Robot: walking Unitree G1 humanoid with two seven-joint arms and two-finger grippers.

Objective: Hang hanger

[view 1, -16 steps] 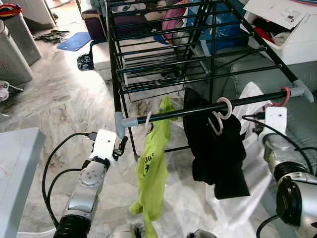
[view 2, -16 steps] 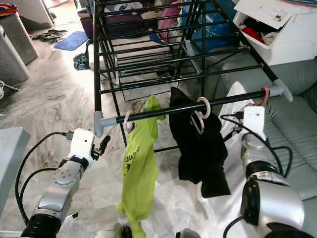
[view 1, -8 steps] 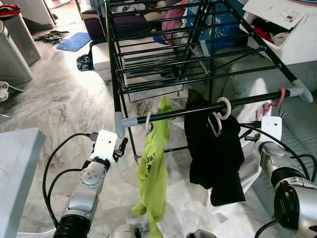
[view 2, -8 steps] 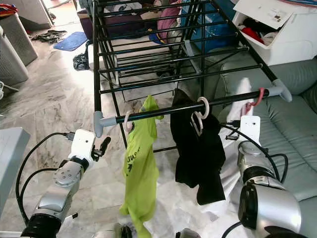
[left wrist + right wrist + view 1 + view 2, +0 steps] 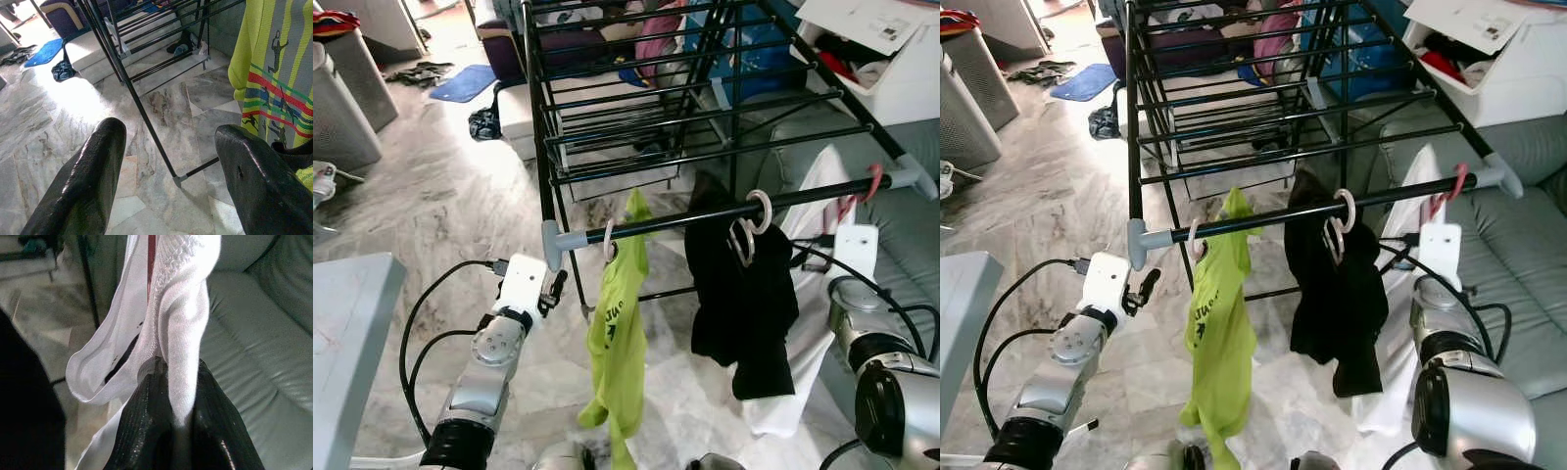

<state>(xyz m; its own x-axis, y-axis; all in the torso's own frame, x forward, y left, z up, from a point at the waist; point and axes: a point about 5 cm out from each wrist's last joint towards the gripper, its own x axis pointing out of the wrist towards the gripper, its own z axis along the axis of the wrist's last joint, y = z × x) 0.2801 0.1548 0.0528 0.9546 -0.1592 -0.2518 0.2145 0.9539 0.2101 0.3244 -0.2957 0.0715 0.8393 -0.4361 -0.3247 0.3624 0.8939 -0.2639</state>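
A black drying rack has a front rail (image 5: 685, 217) with grey end caps. On it hang a lime green shirt (image 5: 619, 333) and a black garment (image 5: 744, 304), both on white hooks. Near the rail's right end a red hanger hook (image 5: 871, 181) sits over the rail and carries a white garment (image 5: 798, 362). My right gripper (image 5: 178, 382) is shut on the white cloth just below the hook, and the right arm (image 5: 862, 313) reaches up under it. My left gripper (image 5: 171, 142) is open and holds nothing, low beside the rail's left end (image 5: 551, 243).
A grey-green sofa (image 5: 915, 230) is close behind my right arm. A white box of clothes (image 5: 886, 59) stands at the back right. A grey table corner (image 5: 342, 323) is at my left. A blue mat (image 5: 460, 83) and loose clothes lie on the marble floor to the left of the rack.
My right wrist has sunk slightly below the rail. The white garment now hangs longer and straighter from the red hook. The black garment has swung a little. The left arm has stayed put.
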